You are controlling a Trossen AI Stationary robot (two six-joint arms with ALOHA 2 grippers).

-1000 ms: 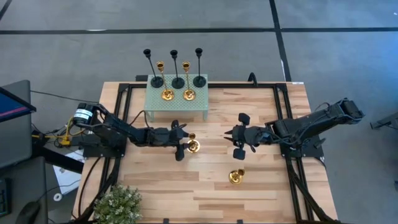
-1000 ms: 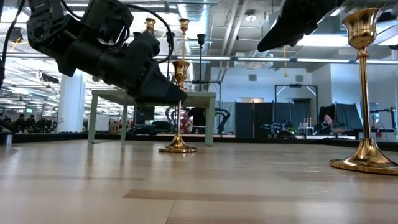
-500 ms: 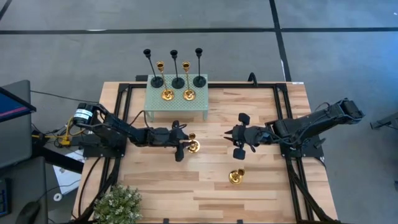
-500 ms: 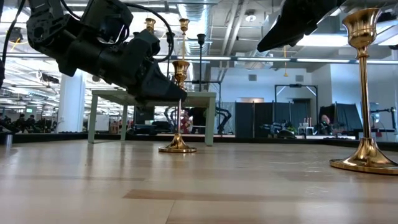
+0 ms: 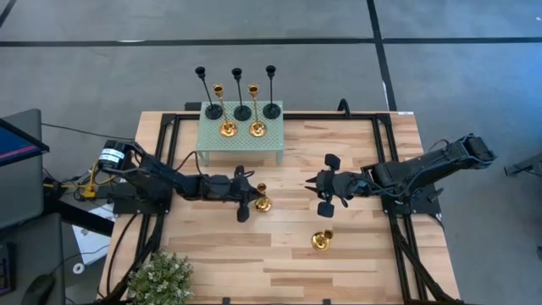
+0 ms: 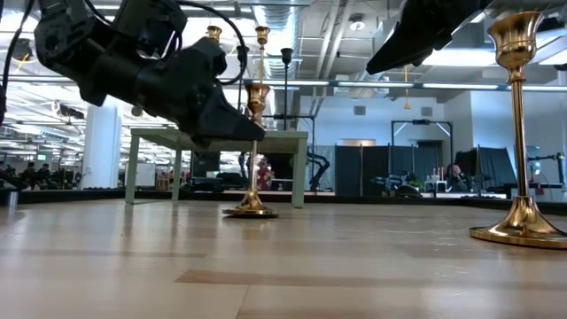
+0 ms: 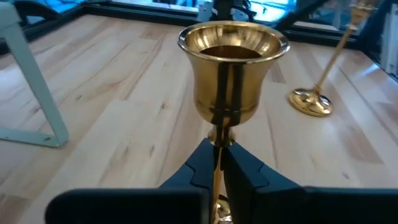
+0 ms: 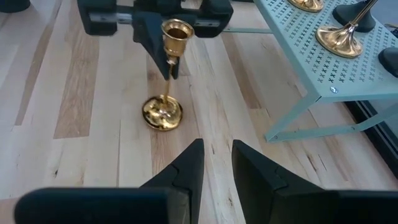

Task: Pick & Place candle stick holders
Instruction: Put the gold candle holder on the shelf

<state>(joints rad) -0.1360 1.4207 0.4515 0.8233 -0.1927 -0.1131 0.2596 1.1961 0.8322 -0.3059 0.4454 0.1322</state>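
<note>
- Left gripper (image 5: 246,196) near table middle, reaching from the left side, fingers (image 7: 249,177) pressed together on thin stem of a gold candle holder (image 5: 262,198).
- Seen from the left wrist: gold cup (image 7: 233,74) upright just above the two dark fingers, stem running down between them.
- Seen from the low view: base (image 6: 250,211) of this held holder close to the wood table (image 6: 283,266), a little tilted; cannot tell if touching or slightly lifted.
- Seen from the right wrist: same holder (image 8: 165,81) gripped below the cup by the other arm, round base on or just over the planks.
- Right gripper (image 5: 325,185) well apart from the left one, facing it across the table middle, fingers (image 8: 188,168) spread, nothing between them.
- Second gold candle holder (image 5: 321,240) standing alone on the table, nearer the front edge, below the right gripper in the high view; large and upright at right side of the low view (image 6: 520,124).
- Pale green perforated stand (image 5: 275,135) at back edge of the table, behind both grippers.
- On the stand: three black candle holders (image 5: 242,95) in back row, tall and thin, and two gold candle holders (image 5: 227,110) just in front of them, between the black bases.
- Green plant (image 5: 161,280) at front left corner of the table, well apart from the grippers.
</note>
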